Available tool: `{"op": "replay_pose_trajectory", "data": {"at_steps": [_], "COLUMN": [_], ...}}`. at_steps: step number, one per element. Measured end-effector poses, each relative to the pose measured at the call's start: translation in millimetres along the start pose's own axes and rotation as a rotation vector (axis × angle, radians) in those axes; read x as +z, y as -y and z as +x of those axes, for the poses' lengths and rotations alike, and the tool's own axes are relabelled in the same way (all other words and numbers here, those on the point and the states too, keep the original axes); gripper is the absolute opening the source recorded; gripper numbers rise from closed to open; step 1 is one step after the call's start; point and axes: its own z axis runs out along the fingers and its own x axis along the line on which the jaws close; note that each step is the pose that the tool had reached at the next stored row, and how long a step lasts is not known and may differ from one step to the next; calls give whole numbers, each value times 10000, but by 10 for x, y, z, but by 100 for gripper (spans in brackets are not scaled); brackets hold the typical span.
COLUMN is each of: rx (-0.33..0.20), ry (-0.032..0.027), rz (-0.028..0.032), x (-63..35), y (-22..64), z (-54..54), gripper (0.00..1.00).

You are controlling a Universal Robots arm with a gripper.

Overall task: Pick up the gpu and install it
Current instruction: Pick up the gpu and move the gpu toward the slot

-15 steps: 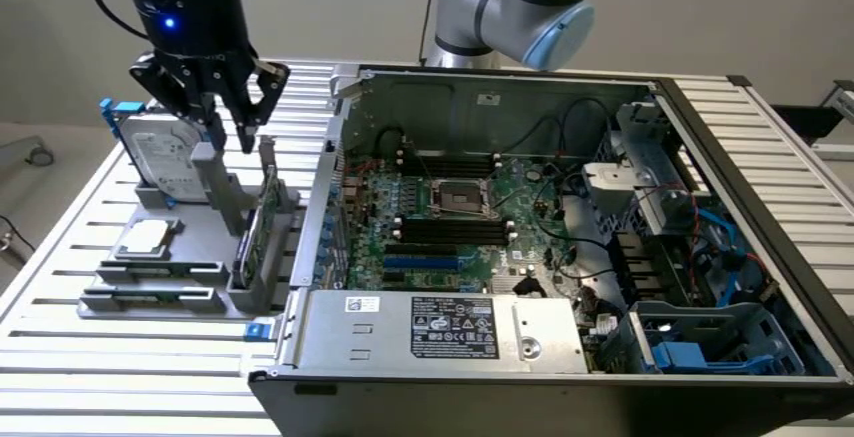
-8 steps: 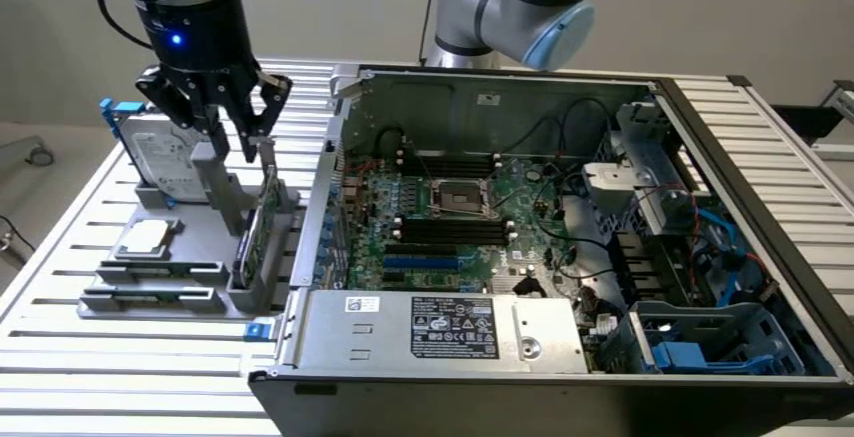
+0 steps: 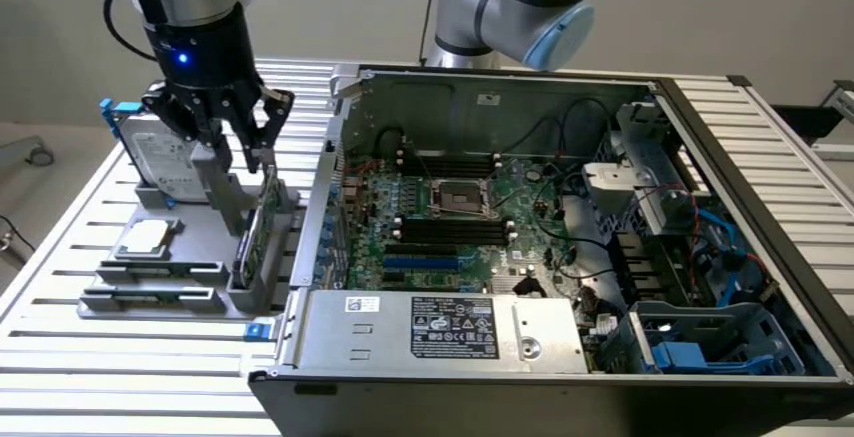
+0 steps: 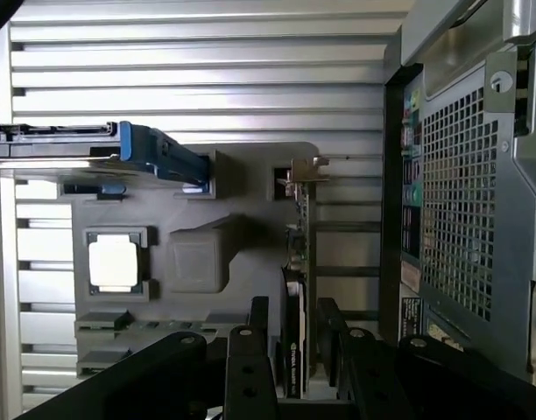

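- Far on the exterior view's left, a silver hard drive (image 3: 167, 162) in a blue frame stands upright at the back of a grey holder (image 3: 147, 297) on the slatted metal table (image 3: 80, 377).
- In front of it, a small square silver chip (image 3: 147, 239) lies flat in its own recess.
- My gripper (image 3: 244, 157) hangs in the upper left of the frame, above the holder's right edge. Its fingers (image 4: 259, 328) are apart, one on each side of the card, with a gap showing on both sides.
- The gpu (image 3: 256, 237) stands on edge in the holder's rightmost slot, just beside the computer case (image 3: 314, 237). In the wrist view, its black face (image 4: 292, 350) lies between my fingers and its silver bracket (image 4: 307, 171) is at the far end.
- The open case fills the centre and right, with the motherboard (image 3: 454, 217) lying exposed inside.
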Motion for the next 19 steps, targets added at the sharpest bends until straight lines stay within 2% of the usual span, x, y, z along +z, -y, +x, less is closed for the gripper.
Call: {"op": "replay_pose_trajectory", "data": {"at_steps": [5,13,19], "rx": [-109,-241,-346], "ry": [-6,-9,-14], "rz": [7,11,16], "x": [88,227,333], "y": [62,228,243], "z": [-9,-36,-70], "gripper": [36,36,36]}}
